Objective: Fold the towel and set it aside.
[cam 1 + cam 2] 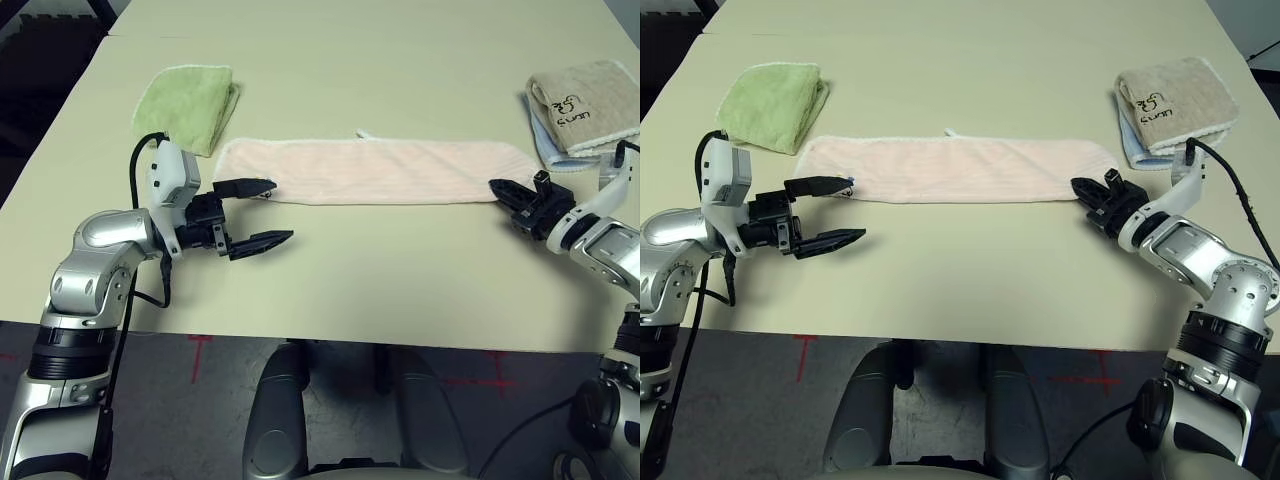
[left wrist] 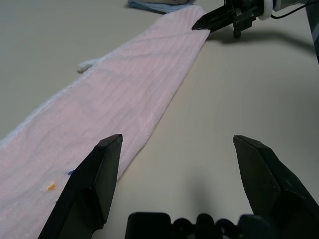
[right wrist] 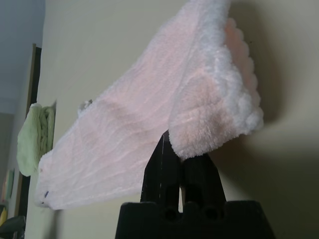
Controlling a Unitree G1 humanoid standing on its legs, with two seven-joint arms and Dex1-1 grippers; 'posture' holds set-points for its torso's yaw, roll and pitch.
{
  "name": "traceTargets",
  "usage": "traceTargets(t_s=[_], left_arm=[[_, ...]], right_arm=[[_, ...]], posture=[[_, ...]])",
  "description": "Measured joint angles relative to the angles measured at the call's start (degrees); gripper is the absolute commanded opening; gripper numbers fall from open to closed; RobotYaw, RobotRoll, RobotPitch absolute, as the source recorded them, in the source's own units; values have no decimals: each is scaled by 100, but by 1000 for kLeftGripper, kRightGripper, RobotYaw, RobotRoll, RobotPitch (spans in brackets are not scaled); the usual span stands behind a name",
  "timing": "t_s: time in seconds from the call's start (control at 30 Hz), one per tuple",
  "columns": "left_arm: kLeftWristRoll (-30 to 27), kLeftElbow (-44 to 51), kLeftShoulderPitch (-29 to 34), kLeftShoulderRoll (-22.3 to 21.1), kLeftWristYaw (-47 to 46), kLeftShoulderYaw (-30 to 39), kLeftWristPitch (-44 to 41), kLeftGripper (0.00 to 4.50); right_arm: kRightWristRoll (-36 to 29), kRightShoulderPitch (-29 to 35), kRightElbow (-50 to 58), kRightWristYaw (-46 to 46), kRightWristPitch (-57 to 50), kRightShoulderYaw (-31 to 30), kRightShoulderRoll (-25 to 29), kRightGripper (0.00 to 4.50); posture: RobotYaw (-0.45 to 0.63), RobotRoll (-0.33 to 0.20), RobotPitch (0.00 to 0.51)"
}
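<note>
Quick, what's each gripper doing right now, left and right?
Left gripper: open, holding nothing, at the left end of the pink towel.
Right gripper: shut, pinching the towel's right end.

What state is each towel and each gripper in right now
pink towel: folded into a long strip, flat on the table
green towel: folded, lying apart
beige towel: folded, on a pale blue cloth
left gripper: open, empty
right gripper: shut at the pink towel's end

Silver jointed forearms (image 1: 95,262), black cable looped at white wrist module (image 1: 172,178), black two-fingered grippers.
</note>
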State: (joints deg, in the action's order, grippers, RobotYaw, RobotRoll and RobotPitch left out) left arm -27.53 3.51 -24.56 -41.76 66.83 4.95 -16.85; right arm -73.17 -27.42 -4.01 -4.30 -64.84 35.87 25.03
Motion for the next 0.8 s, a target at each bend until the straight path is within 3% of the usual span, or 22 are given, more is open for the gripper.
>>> traceTargets(t_s=[0.33, 0.8], left_arm=[[29, -5, -65, 0, 7, -24, 18, 4500], [29, -273, -181, 26, -192, 70, 36, 4500]], right_arm=[[812, -46, 392, 1571, 416, -1098, 515, 29], [2627, -997, 562, 3421, 1343, -2965, 786, 29]], posture=[[-74, 0, 273], [-55, 0, 261]])
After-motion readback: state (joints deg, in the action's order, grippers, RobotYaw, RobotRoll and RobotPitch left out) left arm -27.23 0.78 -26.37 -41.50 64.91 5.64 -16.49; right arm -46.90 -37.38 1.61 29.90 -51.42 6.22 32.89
